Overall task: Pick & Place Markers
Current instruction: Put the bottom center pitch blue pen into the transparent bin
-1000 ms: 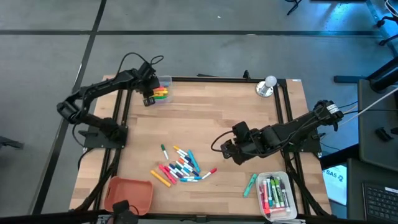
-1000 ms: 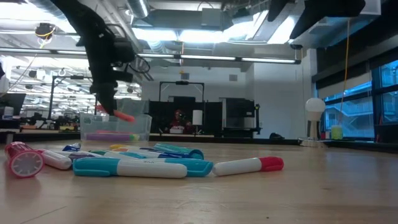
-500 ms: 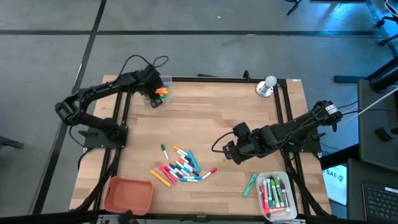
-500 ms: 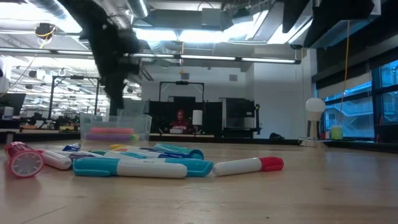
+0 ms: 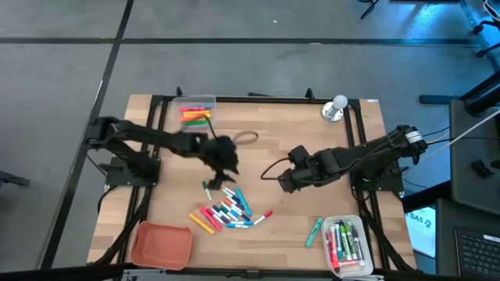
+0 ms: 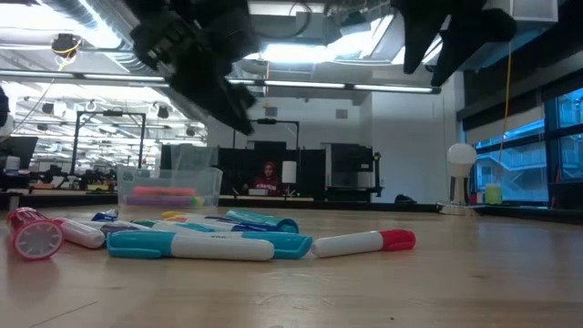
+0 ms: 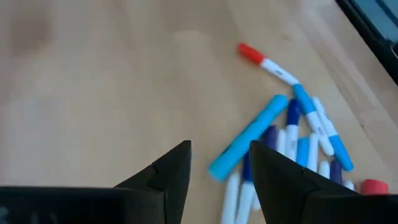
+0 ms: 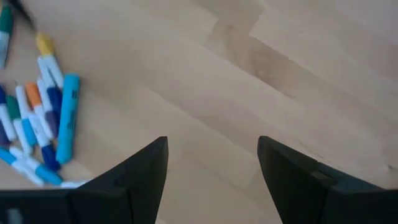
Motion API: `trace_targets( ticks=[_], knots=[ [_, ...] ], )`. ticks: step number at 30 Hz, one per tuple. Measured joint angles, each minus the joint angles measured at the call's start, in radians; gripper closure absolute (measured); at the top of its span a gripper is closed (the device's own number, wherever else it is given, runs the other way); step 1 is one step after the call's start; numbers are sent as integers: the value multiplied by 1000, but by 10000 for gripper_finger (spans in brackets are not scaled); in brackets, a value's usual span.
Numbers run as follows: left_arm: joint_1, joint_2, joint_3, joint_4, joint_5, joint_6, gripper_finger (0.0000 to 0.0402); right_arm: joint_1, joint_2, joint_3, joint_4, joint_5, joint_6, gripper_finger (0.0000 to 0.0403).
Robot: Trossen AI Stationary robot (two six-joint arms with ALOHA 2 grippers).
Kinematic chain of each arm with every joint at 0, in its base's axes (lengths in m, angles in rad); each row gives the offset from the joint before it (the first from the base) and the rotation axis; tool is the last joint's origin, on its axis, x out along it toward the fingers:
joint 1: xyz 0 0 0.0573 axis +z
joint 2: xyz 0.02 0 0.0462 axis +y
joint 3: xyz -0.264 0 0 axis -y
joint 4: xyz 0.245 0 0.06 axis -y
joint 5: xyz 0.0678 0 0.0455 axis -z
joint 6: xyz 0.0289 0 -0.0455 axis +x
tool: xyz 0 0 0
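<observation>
A pile of coloured markers [image 5: 226,209] lies on the wooden table, toward its near edge; the same markers [image 6: 200,239] fill the front of the low view. My left gripper [image 5: 227,173] hovers open just above the pile's far side. In its wrist view a light blue marker [image 7: 249,138] and a red-capped white marker [image 7: 268,63] lie beyond the fingers, and nothing is between them. My right gripper [image 5: 284,182] hangs open above bare wood, right of the pile, which shows at the edge of its wrist view [image 8: 38,121].
A clear box [image 5: 196,112] holding a few markers stands at the far left edge. A clear bin [image 5: 347,245] with several markers sits at the near right, with a teal marker [image 5: 314,231] beside it. There is a red tray [image 5: 162,243] at the near left and a white bulb on a silver base [image 5: 336,108] at the far right.
My left gripper held an orange marker over the clear box at the far left; the marker no longer shows at its fingers. The arm has then swung fast toward the table's middle and near side, ending above the pile. My right gripper has edged slightly toward the far edge.
</observation>
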Motion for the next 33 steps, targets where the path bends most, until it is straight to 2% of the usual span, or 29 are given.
trace_targets(
  ticks=[6, 11, 15, 20, 26, 31, 33],
  knots=[
    [-94, 156, 0, 136, 3, -5, 225, -2, 0, 0, 47, -26, -3, 156],
    [-129, 254, 0, 207, 6, -28, 218, 51, 0, 0, 56, -67, -6, 156],
    [-143, 292, 0, 228, -68, -28, 222, 92, 0, 0, 64, -69, 33, 156],
    [-142, 320, 0, 233, -137, -30, 245, 132, 0, 0, 83, -58, 101, 156],
    [-140, 354, 4, 238, -184, -38, 293, 162, 0, 0, 93, -42, 137, 156],
    [-124, 335, 3, 241, -209, -81, 336, 168, 0, 0, 92, -39, 177, 156],
    [-107, 314, -1, 224, -242, -92, 337, 168, 0, 0, 92, -33, 178, 156]
  ],
)
